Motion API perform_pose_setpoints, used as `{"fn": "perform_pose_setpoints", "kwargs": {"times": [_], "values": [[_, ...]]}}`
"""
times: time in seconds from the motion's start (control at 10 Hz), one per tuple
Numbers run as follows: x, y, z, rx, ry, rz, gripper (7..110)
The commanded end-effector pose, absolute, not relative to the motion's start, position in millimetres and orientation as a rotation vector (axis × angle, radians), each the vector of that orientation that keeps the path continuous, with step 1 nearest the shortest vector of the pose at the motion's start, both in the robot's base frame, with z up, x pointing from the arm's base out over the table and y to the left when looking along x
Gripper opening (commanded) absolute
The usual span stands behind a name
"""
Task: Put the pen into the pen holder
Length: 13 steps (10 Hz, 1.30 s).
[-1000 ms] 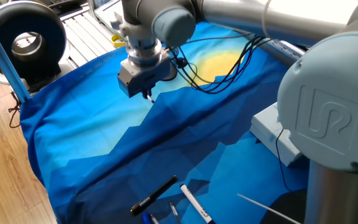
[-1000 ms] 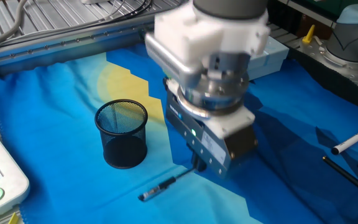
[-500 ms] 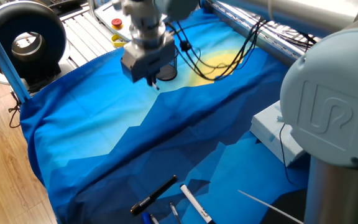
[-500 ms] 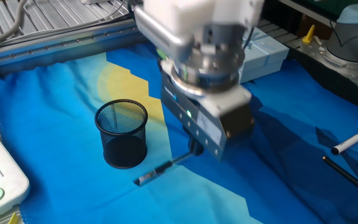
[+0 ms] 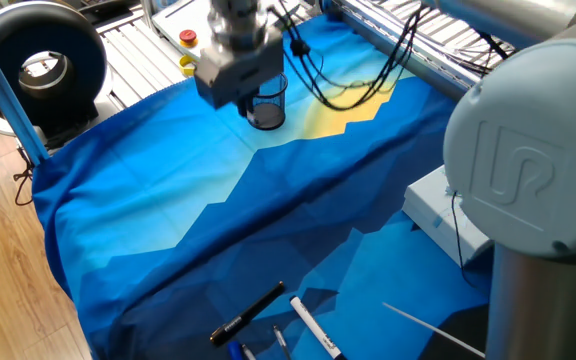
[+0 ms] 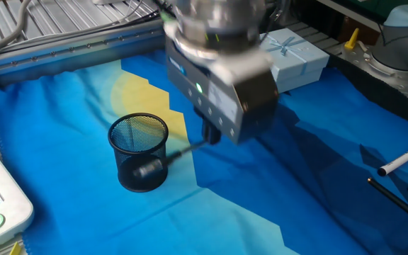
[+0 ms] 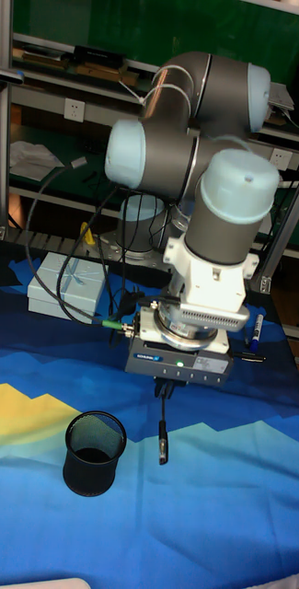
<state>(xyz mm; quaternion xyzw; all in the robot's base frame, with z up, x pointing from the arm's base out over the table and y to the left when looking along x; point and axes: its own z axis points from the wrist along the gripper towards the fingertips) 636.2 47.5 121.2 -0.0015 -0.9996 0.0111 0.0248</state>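
My gripper (image 6: 211, 136) is shut on the pen (image 6: 170, 156), a slim barrel with a dark end, and holds it off the blue cloth. In the tall fixed view the pen (image 7: 163, 438) hangs down from the gripper (image 7: 170, 392), just right of the pen holder (image 7: 94, 453). The pen holder (image 6: 139, 151) is a black mesh cup standing upright with nothing seen inside. In the other fixed view the pen's free end crosses in front of its side. In one fixed view the gripper (image 5: 245, 104) hovers beside the pen holder (image 5: 268, 104), and the pen is too small to make out.
A pale blue gift box (image 6: 289, 57) sits behind the arm. A black marker (image 5: 249, 314) and a white marker (image 5: 314, 328) lie near the cloth's edge. A white box (image 5: 443, 212) sits by the robot base, and cables trail from the wrist.
The gripper has risen and moved toward the pen holder with the pen in it. The pen's free end has left the cloth and now sits by the cup.
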Motion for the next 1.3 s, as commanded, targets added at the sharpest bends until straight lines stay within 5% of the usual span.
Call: {"fn": "perform_pose_setpoints", "kwargs": {"times": [0.0,1.2], "values": [[642.7,40.5,159.3,-0.01,-3.074,0.015,7],[649.7,38.5,173.5,0.024,-3.083,0.0,7]]}}
